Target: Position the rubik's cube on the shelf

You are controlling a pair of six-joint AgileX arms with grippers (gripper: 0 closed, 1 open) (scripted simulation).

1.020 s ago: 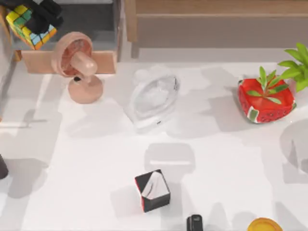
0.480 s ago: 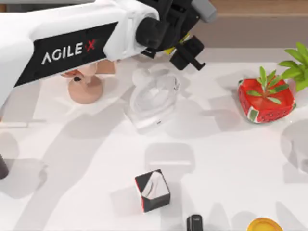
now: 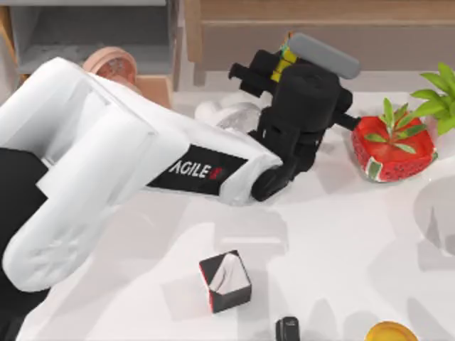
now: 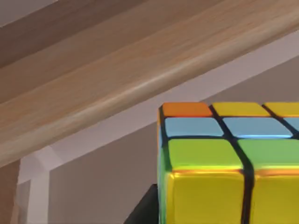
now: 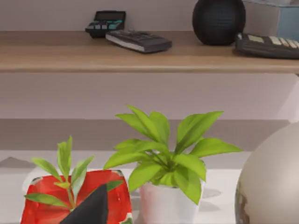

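The rubik's cube (image 3: 282,60) shows as a sliver of yellow and green between the black fingers of my left gripper (image 3: 276,69), which is shut on it. Gripper and cube hover just in front of the shelf (image 3: 320,21), the wide light-brown wooden unit along the table's far edge. In the left wrist view the rubik's cube (image 4: 224,158) is close up, with orange, yellow, blue and green squares, and the shelf's plank edge (image 4: 117,79) runs slantwise behind it. My left arm reaches over the table from the left. A dark part of my right gripper (image 5: 93,207) sits low in the right wrist view.
A pink fan (image 3: 110,60) and a clear glass piece (image 3: 234,114) lie partly under the arm. A blue-grey compartment (image 3: 92,28) is at the far left. A black box (image 3: 225,280) stands near the front. A red pot (image 3: 392,145) and a green plant (image 3: 437,92) sit right.
My left arm has swung from the blue-grey compartment at the far left across to the right with the cube. It now hangs in front of the shelf and covers the fan.
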